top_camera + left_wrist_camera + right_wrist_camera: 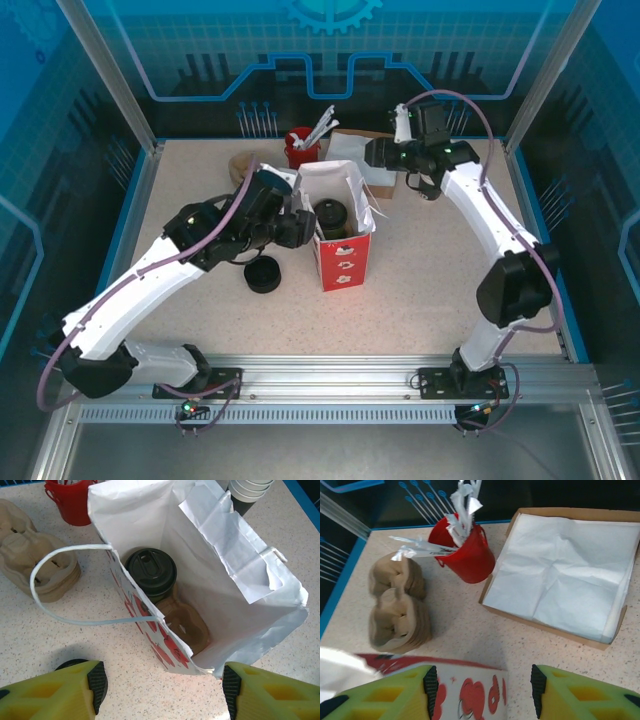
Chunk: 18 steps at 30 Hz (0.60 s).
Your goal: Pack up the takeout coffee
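Observation:
The takeout coffee (151, 570), a small dark cup with a black round lid, stands upright inside the open red-and-white paper bag (150, 515), in a brown cardboard carrier (187, 627) at the bag's bottom. From above, the takeout coffee (333, 218) shows in the mouth of the bag (343, 262) at mid-table. My left gripper (165, 692) is open just outside the bag's near corner, with nothing between its fingers. It sits at the bag's left side (300, 228). My right gripper (481, 690) is open behind the bag, by the napkin box.
A low black round lid (263, 273) lies left of the bag. Behind the bag are a red cup of sachets (465, 555), a brown box of white napkins (565, 570) and stacked cardboard carriers (397, 605). A stack of white-lined cups (250, 490) stands by the bag's far side.

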Each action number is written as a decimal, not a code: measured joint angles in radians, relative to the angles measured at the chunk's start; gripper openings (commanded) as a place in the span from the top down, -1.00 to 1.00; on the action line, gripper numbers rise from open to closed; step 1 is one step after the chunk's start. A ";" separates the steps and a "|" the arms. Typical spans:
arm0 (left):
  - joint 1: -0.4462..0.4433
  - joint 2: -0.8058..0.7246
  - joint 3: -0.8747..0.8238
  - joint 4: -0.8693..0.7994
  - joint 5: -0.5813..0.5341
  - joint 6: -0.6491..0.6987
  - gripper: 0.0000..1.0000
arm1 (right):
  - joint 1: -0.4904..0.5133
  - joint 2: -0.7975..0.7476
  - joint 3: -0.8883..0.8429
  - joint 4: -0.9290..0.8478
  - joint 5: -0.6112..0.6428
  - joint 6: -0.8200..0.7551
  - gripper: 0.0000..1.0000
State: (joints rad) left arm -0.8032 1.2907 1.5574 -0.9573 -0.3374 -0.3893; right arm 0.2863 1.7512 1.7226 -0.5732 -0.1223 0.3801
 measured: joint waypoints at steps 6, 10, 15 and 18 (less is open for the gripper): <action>0.002 -0.047 -0.067 0.007 -0.010 -0.042 -0.31 | 0.002 0.135 0.117 0.006 0.075 -0.008 -0.10; 0.002 -0.064 -0.083 0.005 -0.011 -0.059 -0.32 | 0.002 0.220 0.187 0.011 0.110 -0.026 -0.10; 0.003 -0.080 -0.083 -0.009 -0.024 -0.069 -0.32 | 0.004 0.353 0.312 0.005 0.151 -0.050 -0.10; 0.003 -0.094 -0.083 -0.021 -0.031 -0.080 -0.32 | 0.007 0.445 0.402 -0.018 0.176 -0.061 -0.11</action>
State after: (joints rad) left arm -0.8005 1.1965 1.4746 -0.9783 -0.3683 -0.4698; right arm 0.2932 2.1963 2.1242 -0.5911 0.0536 0.3191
